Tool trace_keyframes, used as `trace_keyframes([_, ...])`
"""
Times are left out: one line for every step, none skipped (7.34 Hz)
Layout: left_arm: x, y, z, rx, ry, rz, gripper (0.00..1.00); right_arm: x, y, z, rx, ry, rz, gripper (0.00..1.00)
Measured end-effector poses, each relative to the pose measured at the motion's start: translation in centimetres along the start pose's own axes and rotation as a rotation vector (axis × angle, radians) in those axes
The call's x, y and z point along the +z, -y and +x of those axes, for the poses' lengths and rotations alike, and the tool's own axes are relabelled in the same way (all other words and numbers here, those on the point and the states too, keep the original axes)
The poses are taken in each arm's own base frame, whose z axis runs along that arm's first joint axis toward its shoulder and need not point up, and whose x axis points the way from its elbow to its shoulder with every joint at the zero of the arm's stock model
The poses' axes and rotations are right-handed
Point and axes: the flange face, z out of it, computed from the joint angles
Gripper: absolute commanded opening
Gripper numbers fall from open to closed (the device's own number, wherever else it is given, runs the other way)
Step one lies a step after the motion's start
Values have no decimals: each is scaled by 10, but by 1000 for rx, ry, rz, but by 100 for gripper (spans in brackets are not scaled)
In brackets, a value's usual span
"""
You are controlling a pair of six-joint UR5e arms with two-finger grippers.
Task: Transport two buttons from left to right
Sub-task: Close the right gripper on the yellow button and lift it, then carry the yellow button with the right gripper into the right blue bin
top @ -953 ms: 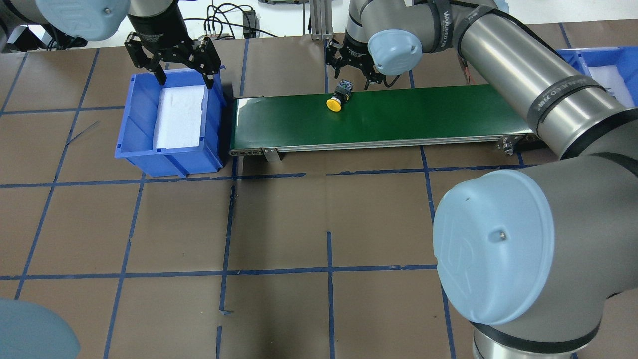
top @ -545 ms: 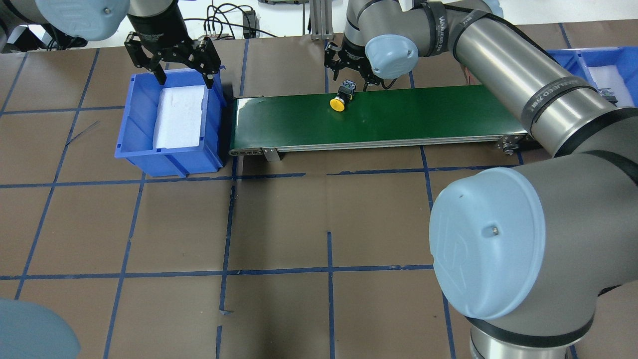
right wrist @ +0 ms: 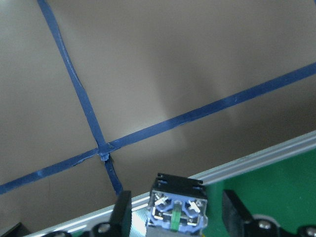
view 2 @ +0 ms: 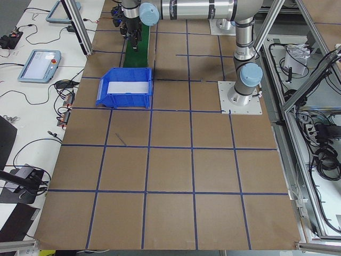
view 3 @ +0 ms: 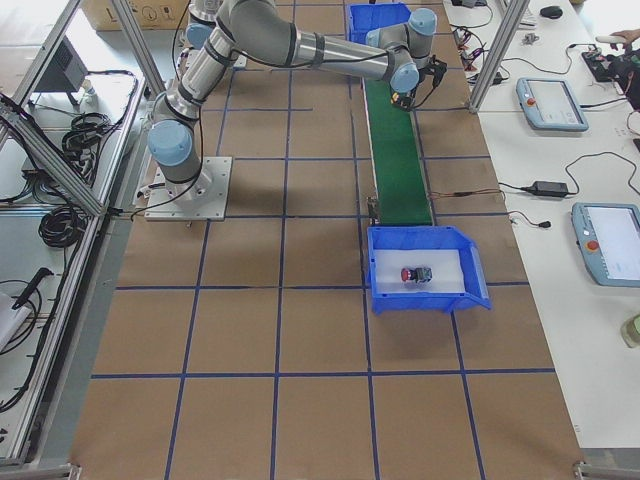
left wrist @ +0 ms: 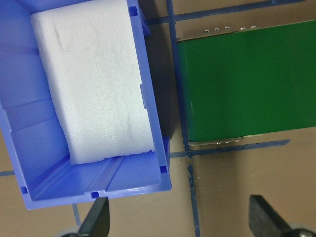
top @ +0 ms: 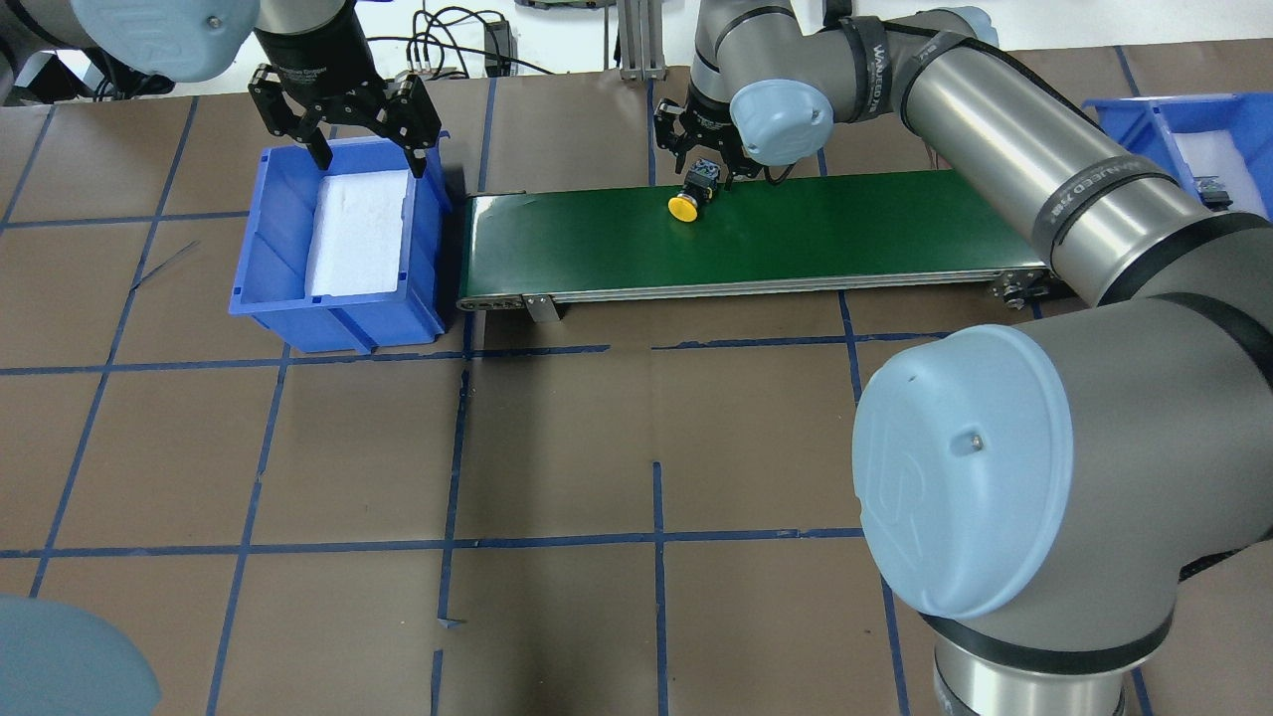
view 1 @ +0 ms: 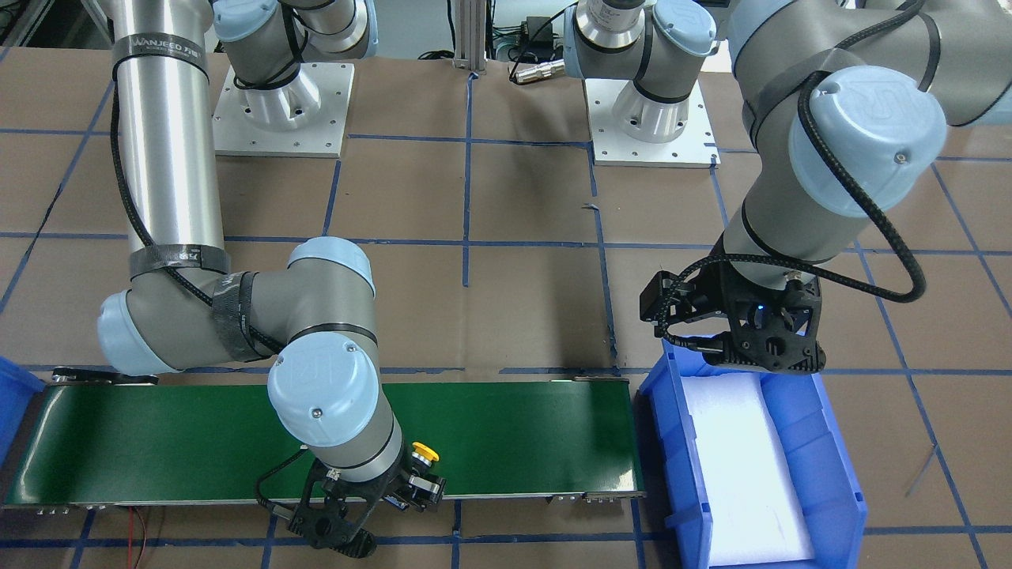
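Note:
The yellow button (top: 684, 206) lies on its side on the green conveyor belt (top: 845, 224), near the belt's far edge. My right gripper (top: 707, 167) is open and straddles the button's grey contact block (right wrist: 177, 203), with a small gap on each side in the right wrist view. The yellow cap also shows in the front-facing view (view 1: 424, 452). The red button (view 3: 414, 274) lies on white foam in the right blue bin (view 3: 470, 272). My left gripper (top: 346, 139) is open and empty, hovering over the far end of the left blue bin (top: 261, 259).
The left bin holds only a white foam pad (left wrist: 94, 79). The conveyor's end (left wrist: 212, 140) sits just beside that bin. Brown table surface with blue tape lines (top: 656, 537) stretches in front of the belt. Cables lie beyond the table's far edge.
The yellow button has moved a little to the right along the belt. My right gripper has shifted over it, and its fingers now straddle the button's block. The left arm has not moved.

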Motion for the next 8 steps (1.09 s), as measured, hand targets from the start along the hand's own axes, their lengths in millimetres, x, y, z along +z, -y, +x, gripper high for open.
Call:
trace_keyframes([0,0,0,0,0,0,100,0,-1,1,-31,-3,-2,8])
trace_keyframes([0,0,0,0,0,0,100,-1,-2,3,-50,-5,-6,8])
trace_keyframes([1,0,0,0,0,-1,100,-2,-1,4,-57,-4,-9,8])
trace_keyframes([1,0,0,0,0,-2,100,-6,4,10,-68,-3,-6,8])
trace_keyframes([1,0,0,0,0,-2,100,-16,19,27,-103,-8,-3,8])
trace_keyframes([1,0,-1,-1,0,-2,100,-34,41,58,-160,-17,-5,8])
trace_keyframes([1,0,-1,-2,0,-2,100,-55,66,98,-235,-25,-8,8])
trace_keyframes([1,0,-2,-3,0,-2,100,-73,92,144,-312,-33,-11,8])
